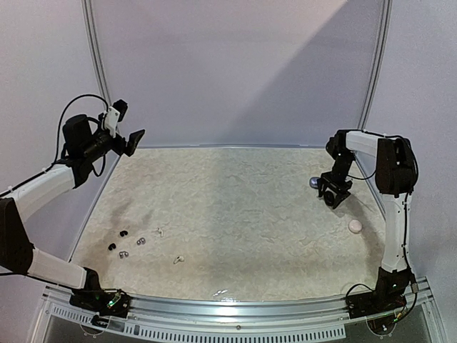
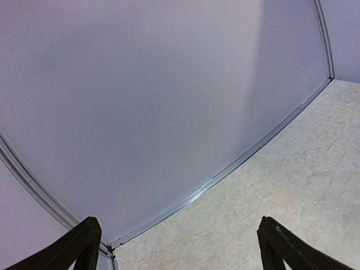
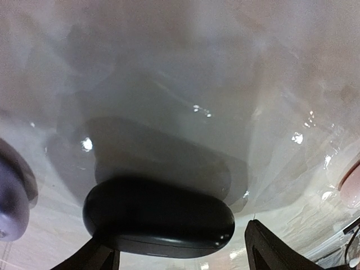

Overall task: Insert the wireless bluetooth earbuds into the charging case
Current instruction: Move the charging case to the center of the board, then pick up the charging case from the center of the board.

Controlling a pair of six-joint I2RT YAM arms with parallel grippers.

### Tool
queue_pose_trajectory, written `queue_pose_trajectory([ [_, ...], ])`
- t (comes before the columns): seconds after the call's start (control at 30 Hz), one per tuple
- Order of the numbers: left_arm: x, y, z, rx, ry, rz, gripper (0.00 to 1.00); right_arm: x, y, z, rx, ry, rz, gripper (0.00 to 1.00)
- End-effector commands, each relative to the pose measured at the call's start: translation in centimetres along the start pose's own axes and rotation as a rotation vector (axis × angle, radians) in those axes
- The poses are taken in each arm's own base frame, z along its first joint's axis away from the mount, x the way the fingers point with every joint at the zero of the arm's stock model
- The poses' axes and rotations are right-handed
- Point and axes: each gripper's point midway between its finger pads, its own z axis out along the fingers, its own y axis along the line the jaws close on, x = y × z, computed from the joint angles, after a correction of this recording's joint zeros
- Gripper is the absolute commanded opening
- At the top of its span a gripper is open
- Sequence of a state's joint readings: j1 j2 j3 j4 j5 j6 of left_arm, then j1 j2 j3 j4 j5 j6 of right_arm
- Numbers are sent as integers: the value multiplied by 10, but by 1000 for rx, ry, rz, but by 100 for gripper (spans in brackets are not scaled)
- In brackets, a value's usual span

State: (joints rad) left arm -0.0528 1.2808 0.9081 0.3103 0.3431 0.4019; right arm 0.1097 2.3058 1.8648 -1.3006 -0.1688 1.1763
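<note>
Several tiny earbuds lie on the table at the near left: a black pair (image 1: 123, 233), a silvery-grey pair (image 1: 141, 241) and a white pair (image 1: 178, 259). A closed black oval charging case (image 3: 160, 216) lies on the table between my right gripper's fingers. My right gripper (image 1: 334, 193) is down at the table at the far right, and its own view (image 3: 180, 250) shows the jaws open. The left finger touches the case and the right finger (image 3: 281, 247) stands apart from it. My left gripper (image 1: 133, 141) is raised at the far left, open and empty (image 2: 183, 253).
A round grey-blue case (image 1: 314, 182) sits just left of my right gripper and shows at the left edge of the right wrist view (image 3: 11, 197). A pinkish-white case (image 1: 355, 226) lies nearer, to the right (image 3: 351, 185). Flat walls with metal rails rim the table.
</note>
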Motion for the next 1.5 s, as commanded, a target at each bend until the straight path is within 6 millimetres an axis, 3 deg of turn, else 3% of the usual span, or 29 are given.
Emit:
queue_pose_trajectory([
  [0.0, -6, 12, -5, -40, -14, 24, 99, -3, -9, 11, 20, 27, 127, 78],
  [0.33, -4, 17, -8, -58, 0, 30, 99, -6, -12, 16, -36, 54, 290, 81],
  [0.73, 0, 19, -12, -65, 12, 36, 99, -22, -5, -5, -132, -31, 366, 85],
  [0.83, 2, 19, -13, -69, 15, 37, 99, -31, -18, -15, -117, -90, 388, 87],
  [0.9, 4, 19, -14, -71, 16, 37, 99, -33, -25, -10, -123, -79, 404, 87],
  [1.2, 3, 21, -11, -70, 11, 46, 99, -35, -8, -19, -153, -53, 352, 86],
  [1.47, 4, 21, -12, -73, 12, 55, 99, -19, -1, -2, -127, 7, 329, 80],
])
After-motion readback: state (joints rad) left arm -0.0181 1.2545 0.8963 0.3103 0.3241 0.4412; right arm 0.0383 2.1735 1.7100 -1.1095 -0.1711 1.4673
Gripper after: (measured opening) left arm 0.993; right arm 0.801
